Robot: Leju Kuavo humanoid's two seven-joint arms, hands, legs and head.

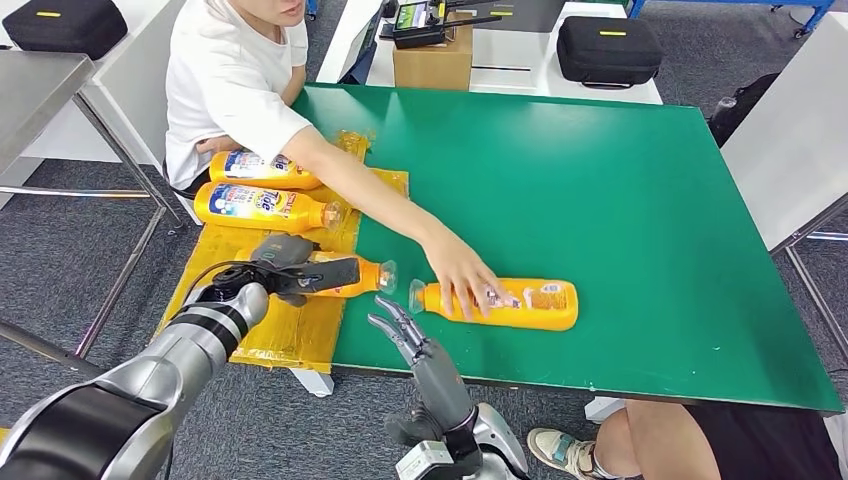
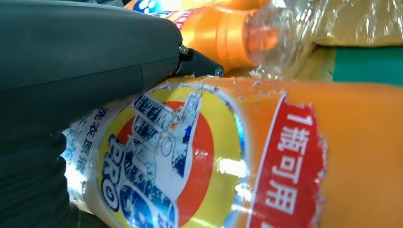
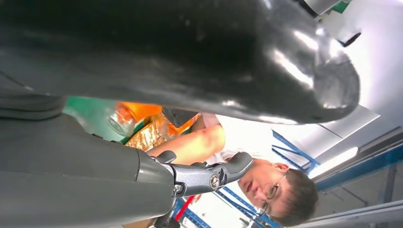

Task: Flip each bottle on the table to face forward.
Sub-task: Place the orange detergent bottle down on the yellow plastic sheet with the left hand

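My left hand (image 1: 300, 272) grips an orange detergent bottle (image 1: 358, 276) lying on the yellow sheet (image 1: 290, 335) at the green table's left edge; its clear cap points right. Close up, that bottle's label (image 2: 166, 161) faces the left wrist camera under my thumb (image 2: 85, 61). A second orange bottle (image 1: 520, 303) lies on the green table (image 1: 620, 200), and a person's hand (image 1: 462, 280) rests on its neck end. My right hand (image 1: 405, 330) hovers at the table's near edge, fingers spread and empty, just left of that bottle. Two more bottles (image 1: 265, 206) lie further back on the sheet.
A person in a white shirt (image 1: 225, 85) sits at the table's left side, arm reaching across it. Another person's leg (image 1: 650, 440) is by the near right corner. A cardboard box (image 1: 432, 60) and a black case (image 1: 608, 48) stand beyond the far edge.
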